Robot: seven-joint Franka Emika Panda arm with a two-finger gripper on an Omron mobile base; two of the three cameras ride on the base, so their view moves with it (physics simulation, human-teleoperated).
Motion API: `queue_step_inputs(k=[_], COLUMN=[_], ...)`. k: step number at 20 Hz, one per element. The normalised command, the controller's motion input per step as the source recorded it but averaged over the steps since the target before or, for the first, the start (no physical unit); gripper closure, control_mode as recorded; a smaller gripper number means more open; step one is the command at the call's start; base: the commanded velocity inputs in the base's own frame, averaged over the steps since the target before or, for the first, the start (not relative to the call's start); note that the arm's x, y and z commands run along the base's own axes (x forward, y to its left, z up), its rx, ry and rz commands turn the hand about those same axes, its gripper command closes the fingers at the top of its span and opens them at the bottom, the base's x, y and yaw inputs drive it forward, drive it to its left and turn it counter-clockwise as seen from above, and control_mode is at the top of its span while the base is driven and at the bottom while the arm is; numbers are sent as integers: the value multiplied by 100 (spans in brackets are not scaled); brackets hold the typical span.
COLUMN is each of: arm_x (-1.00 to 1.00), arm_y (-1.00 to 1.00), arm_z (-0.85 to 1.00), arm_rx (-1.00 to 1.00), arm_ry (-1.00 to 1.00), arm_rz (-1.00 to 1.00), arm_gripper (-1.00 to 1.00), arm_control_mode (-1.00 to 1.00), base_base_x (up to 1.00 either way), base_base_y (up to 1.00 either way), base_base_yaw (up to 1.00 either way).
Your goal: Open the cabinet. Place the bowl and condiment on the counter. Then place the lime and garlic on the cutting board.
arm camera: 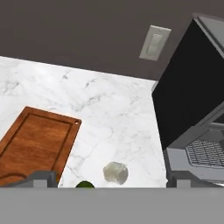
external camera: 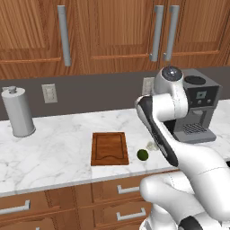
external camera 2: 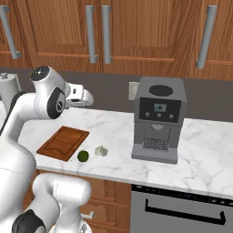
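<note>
While cabinet (external camera: 112,31) doors sit closed in the left base view, lime (external camera: 143,155) on marble counter (external camera: 54,148) just right of cutting board (external camera: 109,148), right base view, garlic (external camera 2: 101,150) beside lime, hand view, gripper (arm camera: 111,179) spread wide, empty, above garlic, coffee machine (arm camera: 192,100) alongside

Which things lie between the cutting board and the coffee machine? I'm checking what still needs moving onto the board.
In the right base view, the lime and garlic lie on bare counter between the cutting board and coffee machine.
</note>
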Motion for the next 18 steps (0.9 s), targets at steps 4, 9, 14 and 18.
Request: queue_step_inputs(k=[4, 9, 14, 18], arm_x=[-1, 0, 0, -7], arm_y=[-1, -2, 0, -11], arm_z=[0, 0, 0, 19], arm_rx=[-4, -2, -3, 0], arm_ry=[-29, -28, -25, -22], arm_rz=[0, 0, 0, 0], arm_gripper=[-100, -100, -100, -100], arm_control_mode=[-100, -100, -100, -100], base_base_x=[0, 0, 0, 0], base_base_y=[0, 0, 0, 0], base_base_yaw=[0, 0, 0, 0])
